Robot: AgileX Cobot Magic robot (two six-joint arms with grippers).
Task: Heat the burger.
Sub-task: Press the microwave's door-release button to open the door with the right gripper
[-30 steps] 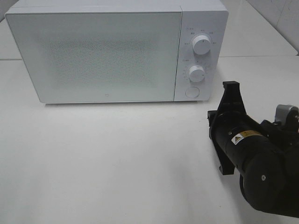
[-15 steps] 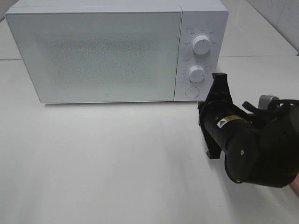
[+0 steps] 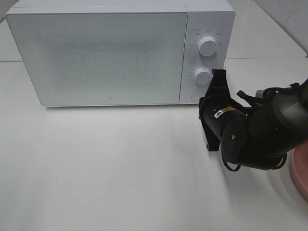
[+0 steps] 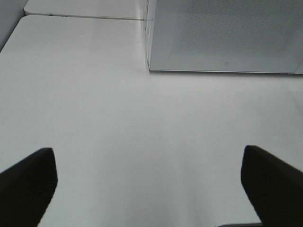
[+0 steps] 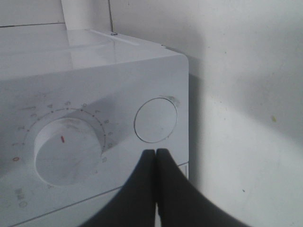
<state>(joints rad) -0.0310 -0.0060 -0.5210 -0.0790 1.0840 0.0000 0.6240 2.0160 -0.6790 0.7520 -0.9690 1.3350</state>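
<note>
Though dial (image 5: 68, 151) numerals blurred: right pincer (image 5: 155, 152) closed, left pincer (image 4: 147, 151) wide, both empty.

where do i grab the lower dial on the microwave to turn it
Grip the lower dial by its round rim, jaws on opposite sides, coming straight at the microwave front. It sticks out from the flat face as a short cylinder, so probably only the rim offers purchase.

A matte white worktop (image 3: 120, 168) spreads beneath the right claw (image 3: 219, 73) and far out to its left, evenly lit with only faint, soft shadows. A thin seam (image 3: 264, 58) crosses the worktop just beyond the claw. Farther back, to its right, rises a pale tiled wall (image 3: 288, 14).
</note>
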